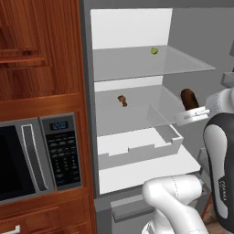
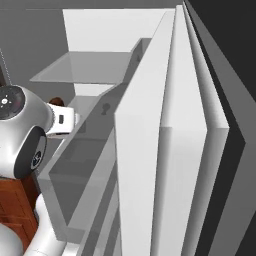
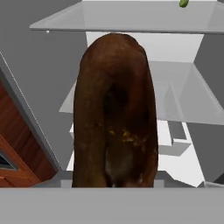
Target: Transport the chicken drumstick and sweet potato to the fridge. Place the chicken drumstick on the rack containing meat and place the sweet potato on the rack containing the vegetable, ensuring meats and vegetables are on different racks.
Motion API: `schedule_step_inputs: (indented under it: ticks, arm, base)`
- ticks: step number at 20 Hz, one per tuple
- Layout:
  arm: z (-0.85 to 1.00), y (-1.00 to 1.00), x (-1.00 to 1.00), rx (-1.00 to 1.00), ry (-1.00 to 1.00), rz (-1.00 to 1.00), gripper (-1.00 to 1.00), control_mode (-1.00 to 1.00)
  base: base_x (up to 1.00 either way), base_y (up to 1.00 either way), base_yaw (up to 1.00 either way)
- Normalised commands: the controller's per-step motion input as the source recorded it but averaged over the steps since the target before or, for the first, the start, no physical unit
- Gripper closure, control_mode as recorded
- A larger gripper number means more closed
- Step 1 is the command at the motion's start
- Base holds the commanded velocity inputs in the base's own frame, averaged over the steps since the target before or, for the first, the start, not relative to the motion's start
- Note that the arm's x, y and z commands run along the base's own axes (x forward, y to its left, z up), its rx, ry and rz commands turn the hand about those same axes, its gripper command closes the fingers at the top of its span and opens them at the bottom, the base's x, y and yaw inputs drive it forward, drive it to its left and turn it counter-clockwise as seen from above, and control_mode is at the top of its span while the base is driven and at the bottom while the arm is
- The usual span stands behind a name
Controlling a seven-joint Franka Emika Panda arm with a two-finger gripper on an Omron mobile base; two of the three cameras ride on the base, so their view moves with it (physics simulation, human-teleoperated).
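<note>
The fridge is seen standing open, its white interior filling the centre and right of the left base view. On the upper shelf, toward the upper right of that frame, the small round green vegetable is seen; in the hand view it is cut by the top edge at upper right. On the shelf below, left of centre, a small golden-brown drumstick is lying. Beneath it, the white drawer sits inside the fridge, set back from the front edge of its floor.

The sweet potato is held at the right of the left base view, just above the white wrist, in front of the middle shelf and level with it. In the hand view the sweet potato rises from the bottom centre and covers the fingertips. The gripper is clamped on the tuber; the fingers themselves are hidden behind it.

A microwave with a lit display is set in wood cabinetry at the left of the left base view. In the right base view, the open fridge door takes up the centre and right.
</note>
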Motion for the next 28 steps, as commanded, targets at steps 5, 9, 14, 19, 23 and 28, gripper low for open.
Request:
schedule_step_inputs:
  ticks: [5,9,14,19,23,28]
  arm:
    - [0.0,0.0,0.0,0.0,0.0,0.0,1.0,1.0]
    - [0.21,0.0,-0.07,0.0,-0.09,0.0,1.0,-1.0]
    - [0.6,0.05,-0.29,0.0,-0.39,0.0,1.0,-1.0]
    - [0.49,0.16,0.07,0.0,-0.32,0.0,1.0,-1.0]
    - [0.37,0.02,0.53,0.0,-0.01,0.0,1.0,-1.0]
    - [0.04,0.01,0.77,0.0,0.0,0.0,1.0,-1.0]
  base:
    - [0.03,0.07,0.0]
    - [0.01,0.02,-0.01]
    - [0.0,0.0,0.0]
    - [0.0,0.0,0.0]
    - [0.0,0.0,0.0]
    - [0.0,0.0,0.0]
